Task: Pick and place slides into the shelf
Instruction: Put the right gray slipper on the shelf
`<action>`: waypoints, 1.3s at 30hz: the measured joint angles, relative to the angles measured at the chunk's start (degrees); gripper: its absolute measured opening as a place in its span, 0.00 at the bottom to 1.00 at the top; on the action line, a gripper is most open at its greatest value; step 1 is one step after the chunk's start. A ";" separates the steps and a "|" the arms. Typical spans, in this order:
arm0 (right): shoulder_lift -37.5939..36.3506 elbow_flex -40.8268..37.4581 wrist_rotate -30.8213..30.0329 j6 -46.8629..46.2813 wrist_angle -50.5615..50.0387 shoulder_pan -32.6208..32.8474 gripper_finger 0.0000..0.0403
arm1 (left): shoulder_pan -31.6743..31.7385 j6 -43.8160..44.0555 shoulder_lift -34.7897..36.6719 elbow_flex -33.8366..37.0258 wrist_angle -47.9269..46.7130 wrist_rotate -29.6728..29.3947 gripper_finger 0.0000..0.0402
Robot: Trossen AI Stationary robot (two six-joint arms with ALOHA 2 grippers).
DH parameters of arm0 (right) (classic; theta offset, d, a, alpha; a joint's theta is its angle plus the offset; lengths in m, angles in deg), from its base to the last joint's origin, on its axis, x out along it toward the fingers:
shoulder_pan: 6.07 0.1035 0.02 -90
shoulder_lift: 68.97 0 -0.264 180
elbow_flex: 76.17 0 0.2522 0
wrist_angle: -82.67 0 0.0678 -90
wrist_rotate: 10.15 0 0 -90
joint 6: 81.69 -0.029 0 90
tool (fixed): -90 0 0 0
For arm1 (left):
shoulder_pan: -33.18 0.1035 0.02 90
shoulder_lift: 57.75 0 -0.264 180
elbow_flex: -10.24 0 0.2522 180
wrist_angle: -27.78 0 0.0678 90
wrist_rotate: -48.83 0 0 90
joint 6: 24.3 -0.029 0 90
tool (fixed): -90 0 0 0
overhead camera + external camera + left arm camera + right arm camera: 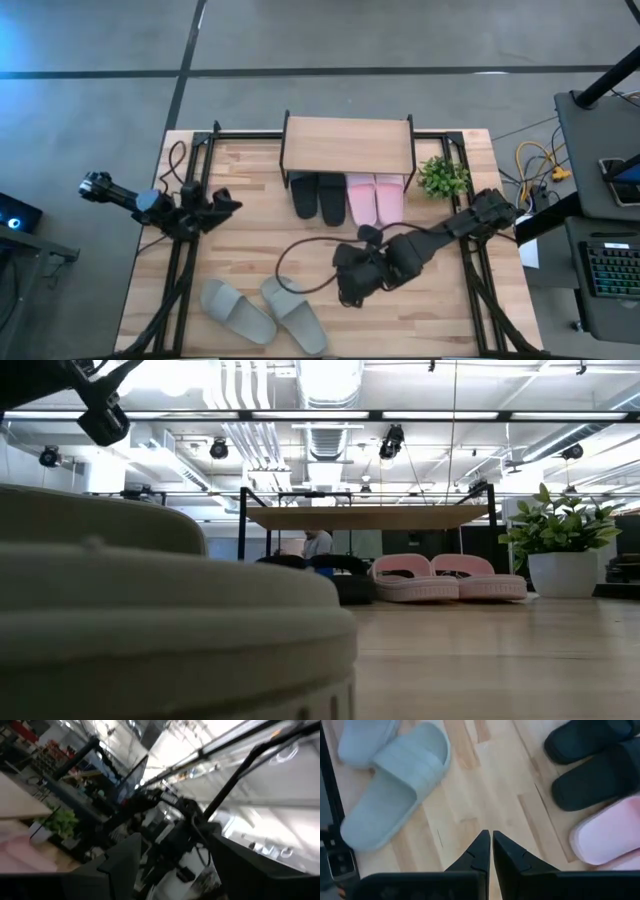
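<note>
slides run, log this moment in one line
black slides under shelf | pink slides under shelf | grey-green slides on table | right claw shut, empty | left claw part open, moving

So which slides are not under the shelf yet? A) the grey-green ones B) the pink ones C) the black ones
A: the grey-green slides lie out on the table's near side, while the black slides and pink slides sit under the shelf.

Pale wood grain across the desk [250, 190], matt finish. Light wooden plank on the shelf [347, 146], thin black metal frame. Soft, matt foam look on 2 grey-green slides [395, 785], smooth.
</note>
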 joint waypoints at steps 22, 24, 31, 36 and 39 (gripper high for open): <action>0.09 -12.50 0.21 26.74 24.78 0.11 0.51 | 0.04 -1.88 4.63 -17.35 -43.36 4.31 0.56; 0.09 -15.25 1.48 29.50 31.17 0.11 0.53 | 0.04 -1.89 5.79 -17.85 -43.44 4.29 0.56; 2.21 -21.95 8.01 32.57 46.27 0.37 0.58 | 0.04 -1.87 9.49 -18.78 -43.42 1.37 0.56; 7.10 -21.17 10.89 34.71 49.90 1.14 0.60 | 0.04 -1.87 10.91 -18.68 -43.17 -0.69 0.56; 9.40 -19.53 10.58 34.75 50.31 1.31 0.61 | 0.04 -1.85 10.86 -18.28 -43.51 -1.55 0.56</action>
